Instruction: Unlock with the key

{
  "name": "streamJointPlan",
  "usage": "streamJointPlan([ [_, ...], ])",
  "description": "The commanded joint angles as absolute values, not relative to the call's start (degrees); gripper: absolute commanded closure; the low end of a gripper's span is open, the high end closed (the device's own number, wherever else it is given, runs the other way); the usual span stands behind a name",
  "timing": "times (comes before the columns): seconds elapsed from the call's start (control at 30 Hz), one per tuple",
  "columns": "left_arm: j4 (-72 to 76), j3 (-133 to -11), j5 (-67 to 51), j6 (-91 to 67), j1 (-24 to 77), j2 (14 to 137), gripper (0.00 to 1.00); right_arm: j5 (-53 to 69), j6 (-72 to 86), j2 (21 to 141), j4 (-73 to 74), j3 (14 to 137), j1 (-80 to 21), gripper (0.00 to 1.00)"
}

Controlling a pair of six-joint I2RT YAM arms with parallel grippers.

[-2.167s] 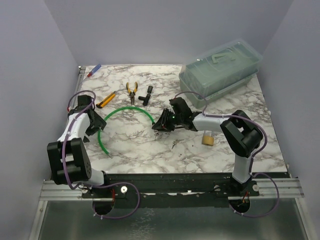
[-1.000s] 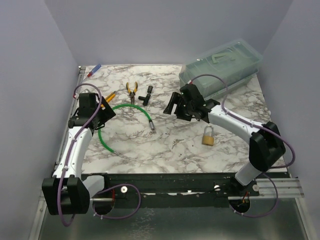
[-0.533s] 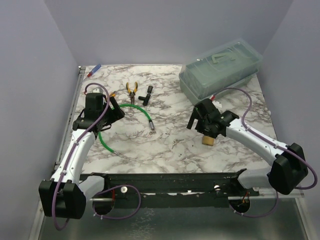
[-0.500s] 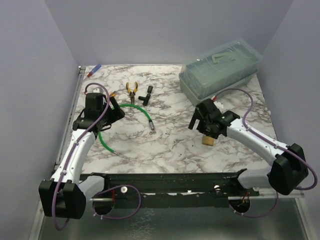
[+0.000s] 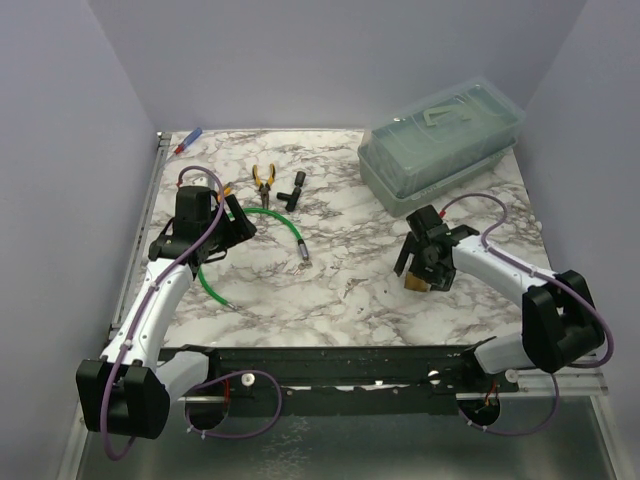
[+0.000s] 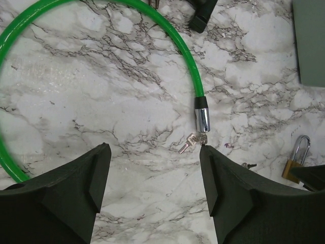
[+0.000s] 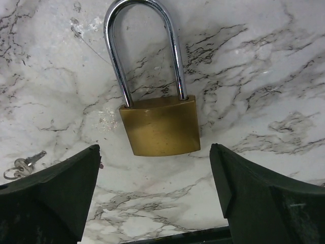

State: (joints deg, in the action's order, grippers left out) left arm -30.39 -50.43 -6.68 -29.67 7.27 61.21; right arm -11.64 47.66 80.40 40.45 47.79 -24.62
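The key [image 6: 189, 144] is a tiny silver piece lying flat on the marble at the metal-capped end of the green cord [image 6: 189, 66]; from above the key [image 5: 304, 262] shows as a small speck. My left gripper [image 6: 154, 158] hovers just short of it, open and holding nothing, with the key slightly beyond the right fingertip. The brass padlock [image 7: 160, 127] lies flat with its shackle pointing away. My right gripper [image 7: 155, 163] is open over it, jaws on either side of the lock's lower edge without touching. From above, that gripper [image 5: 421, 268] hides most of the padlock [image 5: 416, 284].
A green lidded box [image 5: 440, 140] stands at the back right. Orange-handled pliers [image 5: 263, 183], a black L-shaped tool [image 5: 293, 190] and a red-and-blue pen [image 5: 187, 140] lie at the back left. A small loose metal piece on a ring [image 7: 21, 163] lies left of the padlock.
My right arm has swung from the middle of the table to the right and down over the padlock. My left arm has moved right toward the cord's end, its jaws a little narrower.
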Motion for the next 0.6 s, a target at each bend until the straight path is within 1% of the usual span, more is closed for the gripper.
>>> streamJointPlan([
  [0.0,-29.27,-49.94,-7.91,-28.84,7.41,61.75,0.25,-9.45,44.18,83.53,36.94,46.88,-23.7,0.09],
  [0.13,-29.21,-49.92,-7.91,-28.83,7.39,62.05,0.26,-8.75,42.16,85.77,35.37,46.32,-22.48,0.16],
  [0.27,-29.21,-50.0,-7.94,-28.87,7.46,62.46,0.26,-8.3,40.87,86.67,34.88,46.91,-21.79,0.26],
  [0.37,-29.24,-50.09,-8.0,-28.86,7.45,62.74,0.27,-8.05,39.76,87.25,34.95,47.46,-21.69,0.37],
  [0.47,-29.18,-50.1,-8.0,-28.88,7.47,62.67,0.27,-7.64,39.1,87.39,35.53,48.34,-21.66,0.55],
  [0.5,-29.14,-50.1,-8.0,-28.86,7.43,62.6,0.27,-7.17,39.08,87.32,35.82,48.78,-21.69,0.59],
  [0.57,-29.16,-50.1,-8.0,-28.86,7.47,62.58,0.27,-6.28,39.63,86.72,36.36,49.74,-21.71,0.61],
])
